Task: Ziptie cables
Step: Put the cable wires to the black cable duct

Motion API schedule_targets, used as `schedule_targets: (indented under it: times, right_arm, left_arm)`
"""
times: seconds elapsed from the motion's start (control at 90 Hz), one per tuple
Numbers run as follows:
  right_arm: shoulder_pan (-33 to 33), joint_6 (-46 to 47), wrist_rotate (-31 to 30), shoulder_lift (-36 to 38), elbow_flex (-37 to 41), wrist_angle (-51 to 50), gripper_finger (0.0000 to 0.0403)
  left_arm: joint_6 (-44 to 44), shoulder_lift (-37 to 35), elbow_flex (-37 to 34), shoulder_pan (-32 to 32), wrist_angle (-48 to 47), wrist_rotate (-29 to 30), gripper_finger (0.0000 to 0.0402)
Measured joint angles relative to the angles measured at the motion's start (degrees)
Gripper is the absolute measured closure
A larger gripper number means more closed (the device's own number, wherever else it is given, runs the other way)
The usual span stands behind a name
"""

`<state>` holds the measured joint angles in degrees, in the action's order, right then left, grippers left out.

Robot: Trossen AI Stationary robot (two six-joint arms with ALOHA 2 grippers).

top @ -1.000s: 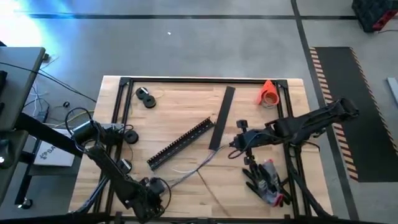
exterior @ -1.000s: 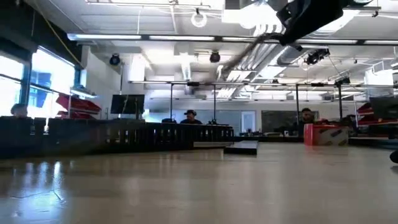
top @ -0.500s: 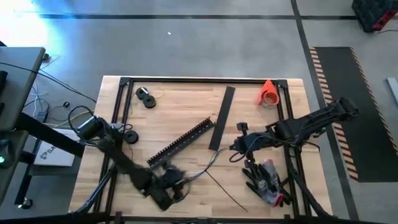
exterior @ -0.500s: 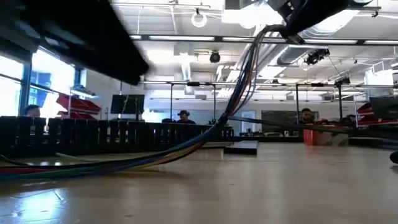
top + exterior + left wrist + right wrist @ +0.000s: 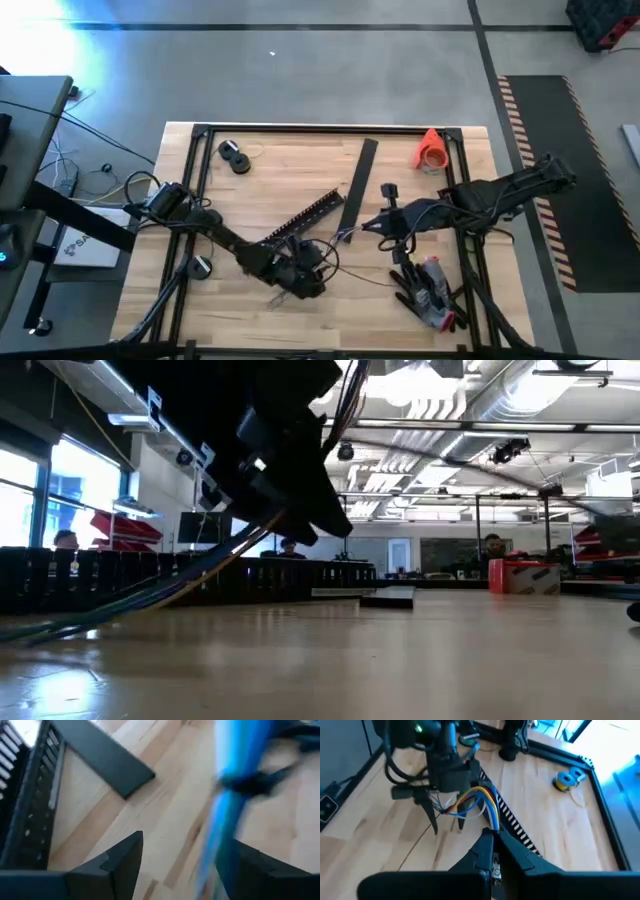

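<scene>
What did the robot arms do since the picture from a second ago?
The left gripper swept from the table's near edge up toward the middle, next to the slotted black bar; its fingers are open beside the cables. The right gripper stays shut on the cables' end and has lifted them a little. The orange tape roll, flat black bar and black spools have not moved.

Bright daylight is streaming through the windows (image 5: 40, 485); ceiling lights (image 5: 430, 405) are glowing over seated people (image 5: 66, 541) beyond the table (image 5: 400, 660).
</scene>
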<state>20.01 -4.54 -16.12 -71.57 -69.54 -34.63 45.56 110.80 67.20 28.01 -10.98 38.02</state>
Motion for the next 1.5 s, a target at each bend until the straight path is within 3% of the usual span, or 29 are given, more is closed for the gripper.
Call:
schedule_targets:
  times: [0.133,0.456,0.667,0.889,1.044,1.233,1.344,1.5]
  right_arm:
    - [0.0,0.0,-0.8,0.0,-2.6,-4.2,0.0403]
    - [0.0,-0.9,-4.5,0.0,-10.3,-12.8,0.0403]
    - [-0.1,1.2,-4.9,-0.1,-11.3,-18.3,0.0403]
    - [-3.8,2.2,-6.3,-3.8,-7.7,-15.6,0.0403]
    - [-9.2,-2.1,-6.4,-10.1,-3.2,-8.4,0.0403]
    - [-13.9,-9.8,-6.8,-21.5,-3.5,2.1,0.0403]
    - [-16.2,-13.9,-6.4,-26.9,-4.9,3.5,0.0403]
    - [-19.2,-16.5,-4.5,-30.9,-5.5,3.4,0.0403]
  left_arm:
    - [2.4,0.1,-0.1,1.6,-5.5,0.2,0.0235]
    - [2.3,0.5,-0.1,4.8,-5.9,4.0,0.0392]
    - [5.3,-0.4,0.0,7.7,-7.9,3.3,0.0399]
    - [17.3,-6.0,4.9,11.1,-20.2,-7.3,0.0401]
    - [26.4,-9.6,8.7,12.7,-35.6,-18.8,0.0401]
    - [32.5,-11.7,8.8,14.2,-52.1,-26.2,0.0401]
    - [34.8,-11.8,7.8,14.6,-61.3,-26.9,0.0401]
    - [32.1,-11.8,4.2,14.7,-61.7,-26.9,0.0401]
